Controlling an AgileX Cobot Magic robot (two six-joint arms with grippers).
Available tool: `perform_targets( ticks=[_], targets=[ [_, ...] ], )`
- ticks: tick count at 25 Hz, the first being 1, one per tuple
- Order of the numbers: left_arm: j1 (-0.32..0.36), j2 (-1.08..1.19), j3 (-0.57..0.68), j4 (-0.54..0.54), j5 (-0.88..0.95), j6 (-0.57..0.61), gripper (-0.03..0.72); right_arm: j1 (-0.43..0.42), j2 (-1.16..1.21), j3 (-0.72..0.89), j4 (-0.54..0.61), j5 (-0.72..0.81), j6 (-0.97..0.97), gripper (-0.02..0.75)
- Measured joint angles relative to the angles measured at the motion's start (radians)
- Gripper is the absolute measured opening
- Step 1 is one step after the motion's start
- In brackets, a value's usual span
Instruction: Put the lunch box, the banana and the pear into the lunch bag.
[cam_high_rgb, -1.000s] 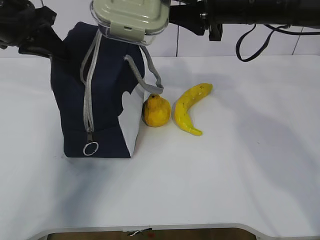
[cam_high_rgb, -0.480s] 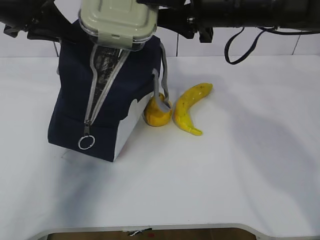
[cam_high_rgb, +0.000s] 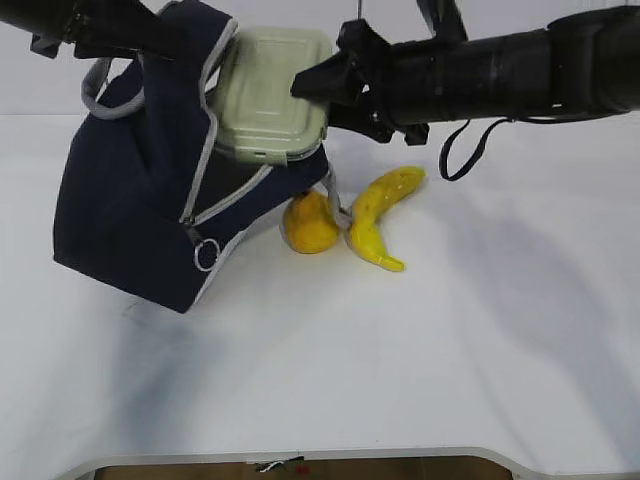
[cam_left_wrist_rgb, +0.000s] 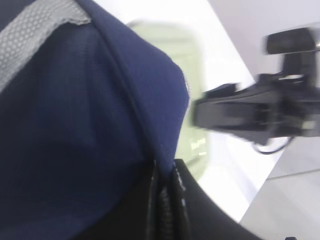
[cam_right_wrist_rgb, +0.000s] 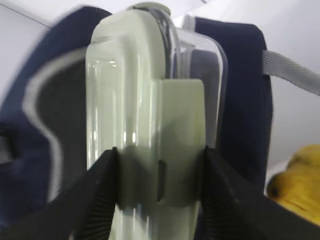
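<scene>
Gripping the lunch box, the right gripper positions it at the lunch bag opening. Left gripper fingers are clamped on the bag fabric.

There was one boxy navy-blue fabric lunch bag at the left of the frame, one clear lunch box with a pale green lid at upper centre, one squat yellow-orange pear and one curved yellow banana at centre, and two black robot arms along the top.

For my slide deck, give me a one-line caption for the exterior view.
Left hand tilts the lunch bag as right hand feeds in the lunch box.
</scene>
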Motion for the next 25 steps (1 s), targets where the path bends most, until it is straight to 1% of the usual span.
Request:
perform_targets(
  ticks=[4, 7, 13, 21, 25],
  targets=[
    [-0.029, 0.0, 0.0, -0.028, 0.0, 0.057, 0.016, 0.0, 0.054, 0.0, 0.001, 0.027, 0.0, 0.389],
    [-0.057, 0.002, 0.0, -0.038, -0.015, 0.075, 0.016, 0.011, 0.069, -0.002, 0.013, 0.063, 0.0, 0.389],
    [-0.108, 0.057, 0.0, -0.138, -0.037, 0.108, 0.015, 0.032, 0.081, -0.074, 0.002, 0.081, -0.011, 0.389],
    [-0.113, 0.066, 0.0, -0.14, -0.082, 0.114, 0.015, 0.035, 0.204, -0.11, -0.035, 0.089, -0.021, 0.389],
    [-0.113, 0.066, 0.0, -0.116, -0.084, 0.116, 0.015, 0.035, 0.248, -0.127, -0.035, 0.089, -0.021, 0.389]
  ],
)
